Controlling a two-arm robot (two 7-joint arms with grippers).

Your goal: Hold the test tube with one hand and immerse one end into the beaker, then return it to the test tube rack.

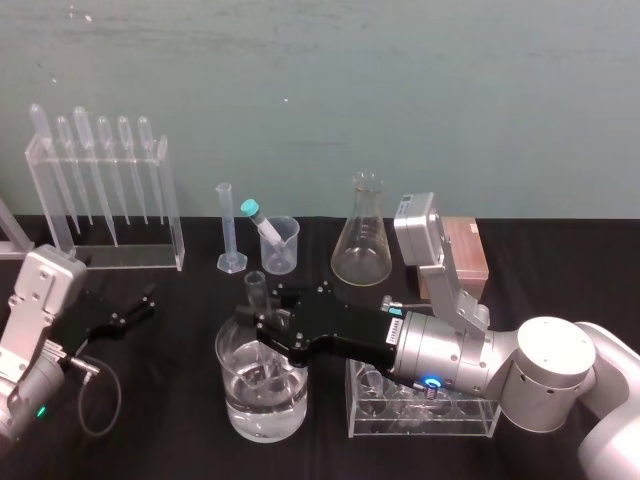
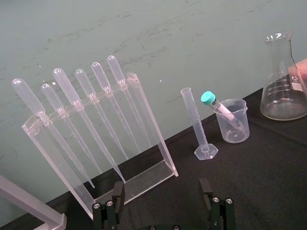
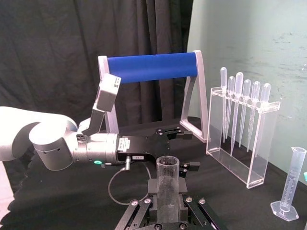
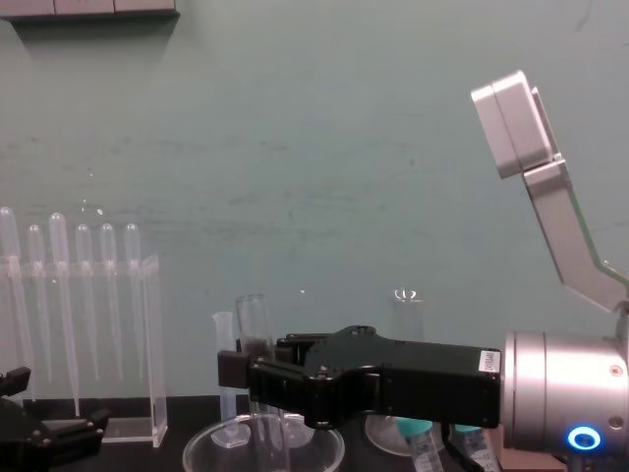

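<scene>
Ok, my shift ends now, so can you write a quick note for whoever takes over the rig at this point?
Right gripper: shut on the test tube, holding it upright with its lower end inside the beaker.
Left gripper: open, parked at the left by the pipette stand.
Done: the tube is out of the rack and in the beaker; it is hard to tell whether its tip is under the water.
Left: lift it out and return it to the clear test tube rack, under the right arm.
</scene>
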